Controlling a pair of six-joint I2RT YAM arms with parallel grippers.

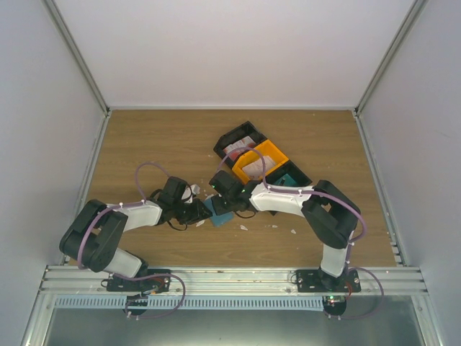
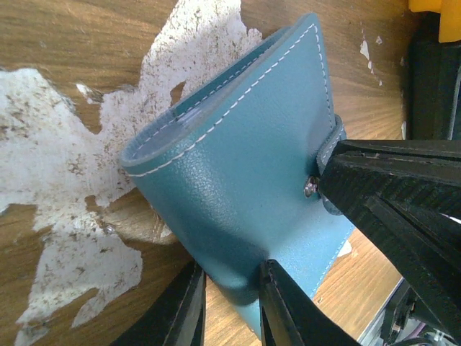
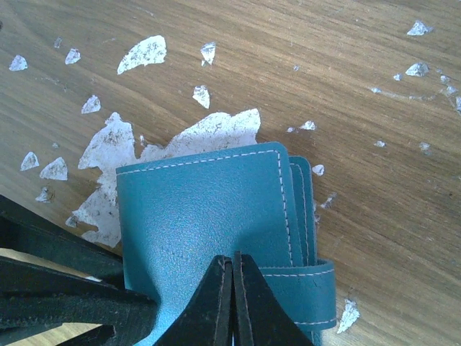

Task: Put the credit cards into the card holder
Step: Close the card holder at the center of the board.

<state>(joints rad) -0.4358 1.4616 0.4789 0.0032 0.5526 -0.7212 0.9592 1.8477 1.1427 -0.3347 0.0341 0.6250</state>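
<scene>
**Gripping the holder (image 2: 238,166) from two sides**

The left gripper (image 2: 230,268) clamps a corner of the holder. The right gripper (image 3: 232,259) is clenched tight, tips at the strap (image 3: 306,285); whether it pinches it is unclear. The holder is folded teal-blue grained leather with white stitching and a metal snap (image 2: 310,187), over white flecks (image 3: 144,54) on the table (image 3: 346,43), near the tray (image 1: 232,135).

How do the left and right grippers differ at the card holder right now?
The left gripper has its jaws part open, clamped over the card holder at one edge. The right gripper has its jaws fully closed, tips by the strap; whether they pinch it is unclear. Both touch the holder.
</scene>
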